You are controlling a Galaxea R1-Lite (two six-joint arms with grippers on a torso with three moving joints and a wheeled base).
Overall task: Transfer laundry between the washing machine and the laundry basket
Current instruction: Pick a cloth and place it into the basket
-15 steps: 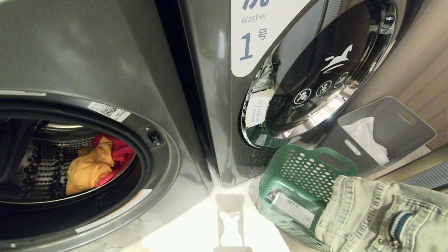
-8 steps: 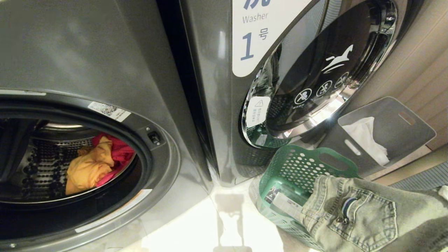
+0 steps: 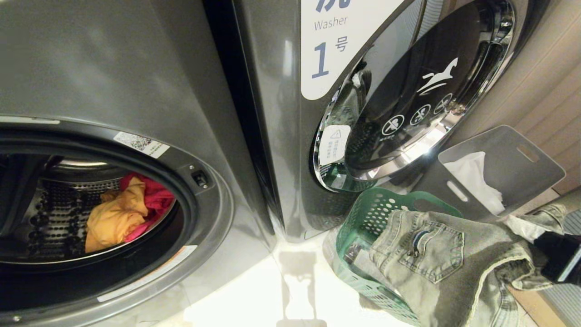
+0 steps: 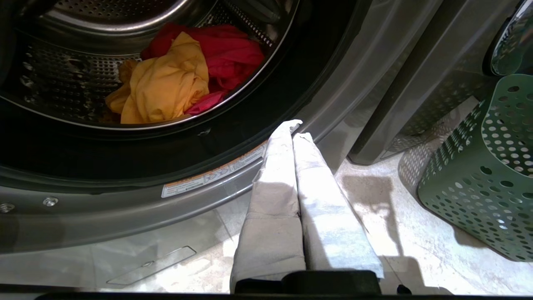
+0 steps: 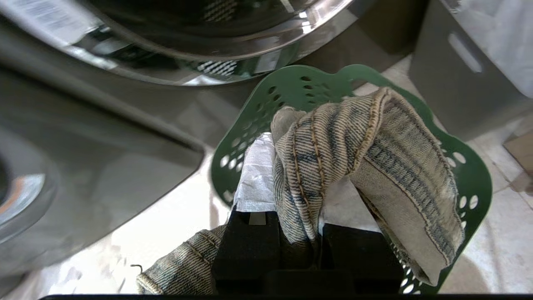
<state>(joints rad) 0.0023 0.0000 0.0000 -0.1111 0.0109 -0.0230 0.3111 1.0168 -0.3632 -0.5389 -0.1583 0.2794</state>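
One garment, the grey-green denim piece (image 3: 435,259), is pinched in the right gripper (image 5: 291,208) above the laundry basket (image 3: 363,218). The step looks like lowering it into the basket; next likely calls for letting it go there, while orange and red laundry (image 3: 122,213) lies in the washing machine. The left gripper (image 4: 293,131) hangs pressed together.

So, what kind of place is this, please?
Probably a shared laundry room or laundromat: two front-loading washers side by side, one with a "Washer 1" label, plus a green laundry basket on the floor.
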